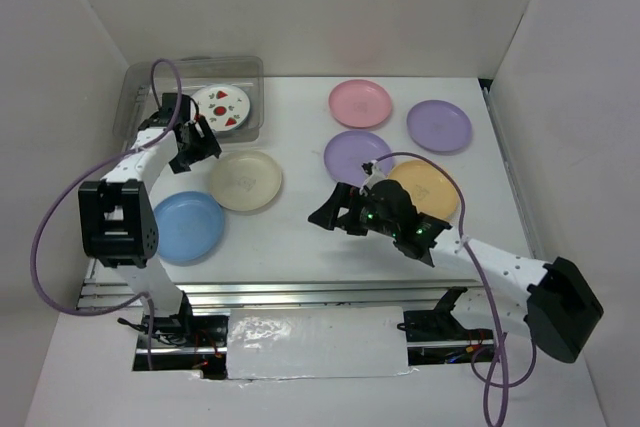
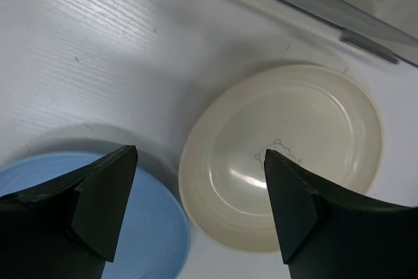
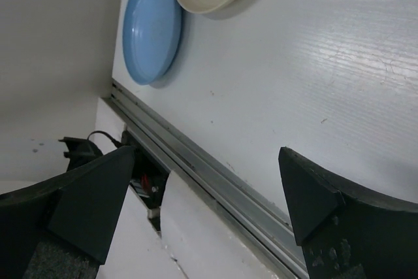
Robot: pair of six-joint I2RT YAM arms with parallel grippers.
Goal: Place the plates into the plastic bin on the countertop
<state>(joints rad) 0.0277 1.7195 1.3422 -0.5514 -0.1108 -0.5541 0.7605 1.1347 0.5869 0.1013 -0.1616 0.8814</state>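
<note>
The clear plastic bin [image 1: 140, 97] stands at the back left of the countertop [image 1: 300, 232], with the watermelon-print plate [image 1: 222, 107] lying inside it. My left gripper [image 1: 197, 144] hangs open just in front of the bin, over the left rim of the cream plate [image 1: 245, 180]. Seen from the left wrist, the fingers [image 2: 108, 194] straddle that cream plate [image 2: 287, 155] and the light blue plate [image 2: 140, 233], and hold nothing. Pink [image 1: 360, 103], two purple [image 1: 439, 126] [image 1: 357, 157] and orange-yellow [image 1: 432, 192] plates lie to the right. My right gripper [image 1: 328, 213] is open and empty.
The metal rail [image 3: 215, 181] runs along the front edge, nearer the arms' bases than my right gripper [image 3: 206, 207]. White walls close in the left, back and right. The right arm covers part of the orange-yellow plate. The light blue plate [image 1: 188, 227] sits beside the left arm's base.
</note>
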